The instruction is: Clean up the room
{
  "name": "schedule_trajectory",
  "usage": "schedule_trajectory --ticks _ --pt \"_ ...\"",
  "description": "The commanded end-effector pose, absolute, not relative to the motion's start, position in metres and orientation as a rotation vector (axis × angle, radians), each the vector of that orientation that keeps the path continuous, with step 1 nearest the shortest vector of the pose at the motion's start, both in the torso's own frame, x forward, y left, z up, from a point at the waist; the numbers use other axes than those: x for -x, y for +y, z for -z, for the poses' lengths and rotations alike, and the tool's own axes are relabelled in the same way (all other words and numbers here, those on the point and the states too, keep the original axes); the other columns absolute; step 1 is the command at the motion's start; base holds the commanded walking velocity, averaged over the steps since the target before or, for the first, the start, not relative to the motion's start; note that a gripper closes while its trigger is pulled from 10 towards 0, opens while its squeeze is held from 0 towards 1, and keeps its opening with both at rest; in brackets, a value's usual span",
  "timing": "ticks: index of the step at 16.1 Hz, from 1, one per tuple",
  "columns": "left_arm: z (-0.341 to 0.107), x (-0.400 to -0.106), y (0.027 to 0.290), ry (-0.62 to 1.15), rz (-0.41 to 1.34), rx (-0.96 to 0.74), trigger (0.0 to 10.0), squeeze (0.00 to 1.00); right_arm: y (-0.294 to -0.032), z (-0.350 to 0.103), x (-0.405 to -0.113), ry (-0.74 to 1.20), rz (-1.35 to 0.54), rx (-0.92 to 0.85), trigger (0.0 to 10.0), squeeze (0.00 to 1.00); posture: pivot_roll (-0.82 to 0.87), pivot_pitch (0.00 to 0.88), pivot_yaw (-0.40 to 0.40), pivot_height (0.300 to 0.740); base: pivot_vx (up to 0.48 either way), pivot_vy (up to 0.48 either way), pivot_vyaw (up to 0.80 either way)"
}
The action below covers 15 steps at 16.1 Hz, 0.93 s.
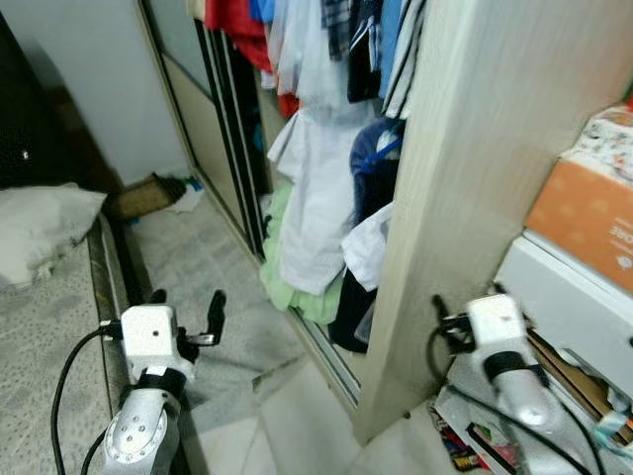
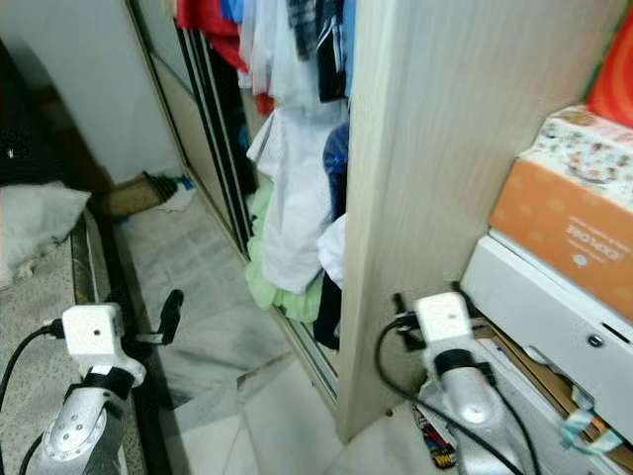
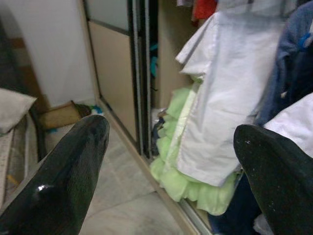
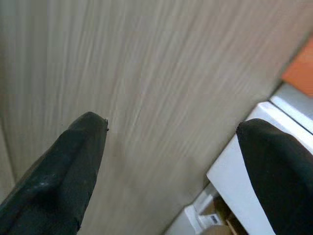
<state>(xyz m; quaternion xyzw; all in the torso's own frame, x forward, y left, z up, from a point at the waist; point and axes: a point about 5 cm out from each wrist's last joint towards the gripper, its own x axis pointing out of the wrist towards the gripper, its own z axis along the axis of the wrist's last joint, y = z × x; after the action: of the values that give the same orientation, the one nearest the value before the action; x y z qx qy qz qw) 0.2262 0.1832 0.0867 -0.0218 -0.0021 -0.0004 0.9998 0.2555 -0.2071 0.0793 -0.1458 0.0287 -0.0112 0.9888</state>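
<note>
I took the wardrobe side panel [image 1: 465,198] as my landmark: a tall board of pale, wood-grained laminate that stood upright in the middle of the head views. To its left the wardrobe [image 1: 326,148] stood with its dark-framed sliding door [image 1: 213,129] pushed back, and soft clothes hung crowded inside: a white shirt [image 1: 316,208] in limp folds, a dark blue garment [image 1: 376,158], red cloth [image 1: 237,25] at the top. A ruffled pale green garment [image 3: 188,166] spilled out at the foot of the opening onto the floor [image 1: 213,267], which was pale marbled tile. Farther left of the panel lay the bed edge [image 1: 49,327] with a speckled cover and a crumpled white pillow [image 1: 45,228], and a flat cardboard piece [image 1: 143,196] against the far wall. Right of the panel sat a boxy orange carton [image 2: 564,233] on a white plastic drawer unit [image 2: 539,317]. My left gripper [image 1: 188,309] hovered over the tile beside the bed, fingers spread wide with nothing between them; its wrist camera gave me the green ruffles up close. My right gripper [image 4: 171,166], also spread wide and empty, sat just before the panel, and its wrist camera showed the grain and a corner of the white unit.
</note>
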Motion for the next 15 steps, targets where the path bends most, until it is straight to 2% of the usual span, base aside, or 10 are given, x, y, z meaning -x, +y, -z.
schedule_trajectory --ticks 1,4,7,15 --pt "-0.092 -0.223 0.189 -0.012 -0.013 0.037 10.0 0.0 -0.208 -0.092 -0.253 0.017 0.057 0.256 10.0 0.0 -0.15 0.0 0.028 0.74 0.0 0.0 0.0" --pt "-0.09 -0.202 0.19 0.021 -0.018 0.05 10.0 0.0 -0.212 -0.091 -0.225 0.047 0.065 0.262 10.0 0.0 -0.17 0.0 0.038 0.74 0.0 0.0 0.0" --pt "-0.086 -0.195 0.191 0.041 -0.026 0.048 10.0 0.0 -0.212 -0.087 -0.213 0.08 0.043 0.27 10.0 0.0 -0.16 0.0 0.035 0.74 0.0 0.0 0.0" --pt "-0.089 -0.197 0.191 0.051 -0.019 0.045 10.0 0.0 -0.207 -0.091 -0.212 0.101 0.0 0.289 10.0 0.0 -0.16 0.0 0.033 0.74 0.0 0.0 0.76"
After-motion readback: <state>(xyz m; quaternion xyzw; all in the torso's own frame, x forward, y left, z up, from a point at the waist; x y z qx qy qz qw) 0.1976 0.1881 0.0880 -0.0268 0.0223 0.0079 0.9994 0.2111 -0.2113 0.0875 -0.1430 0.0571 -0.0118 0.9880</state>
